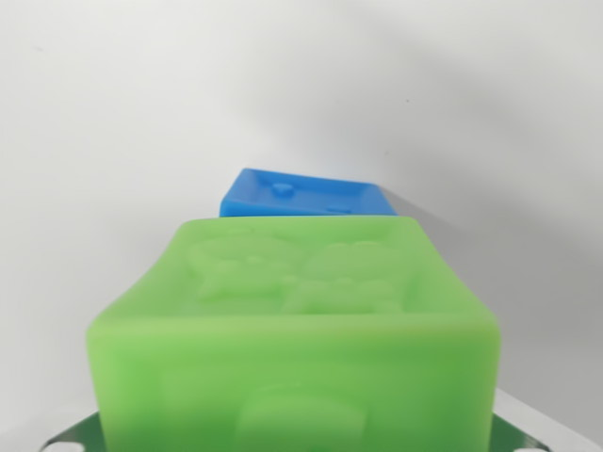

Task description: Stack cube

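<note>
A large soft green cube point(292, 330) with raised cartoon figures on its top fills the lower half of the wrist view, very close to the camera. Behind it, partly hidden by its far edge, a smaller-looking blue cube point(306, 195) rests on the white surface. Only slivers of my gripper point(297, 435) show, at the bottom corners. One fingertip point(57, 439) is at the green cube's left side and the other at its right side, pressed against it. The green cube sits between them, held. Whether it touches the surface is hidden.
A plain white surface point(113, 122) surrounds both cubes. A soft grey shadow crosses the upper right. Nothing else is in view.
</note>
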Controlling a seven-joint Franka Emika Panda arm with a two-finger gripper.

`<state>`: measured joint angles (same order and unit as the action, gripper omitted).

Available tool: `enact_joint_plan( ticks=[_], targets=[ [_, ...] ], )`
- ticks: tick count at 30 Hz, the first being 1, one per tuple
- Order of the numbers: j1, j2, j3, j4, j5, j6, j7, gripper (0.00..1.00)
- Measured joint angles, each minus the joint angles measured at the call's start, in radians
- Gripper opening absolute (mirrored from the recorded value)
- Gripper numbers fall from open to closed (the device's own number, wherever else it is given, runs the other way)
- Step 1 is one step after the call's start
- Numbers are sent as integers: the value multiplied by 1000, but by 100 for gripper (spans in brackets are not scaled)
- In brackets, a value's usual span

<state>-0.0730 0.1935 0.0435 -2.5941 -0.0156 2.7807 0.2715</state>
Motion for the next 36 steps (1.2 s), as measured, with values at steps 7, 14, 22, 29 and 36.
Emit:
enact_joint_plan(
  ticks=[7, 14, 22, 29, 36],
  targets=[
    [2, 30, -2, 3, -4, 28, 3, 0],
    [4, 51, -5, 5, -6, 46, 4, 0],
    [6, 60, -7, 7, -6, 54, 4, 100],
    [7, 60, -8, 7, -6, 54, 4, 100],
    [7, 60, -8, 8, -6, 54, 4, 100]
  ],
)
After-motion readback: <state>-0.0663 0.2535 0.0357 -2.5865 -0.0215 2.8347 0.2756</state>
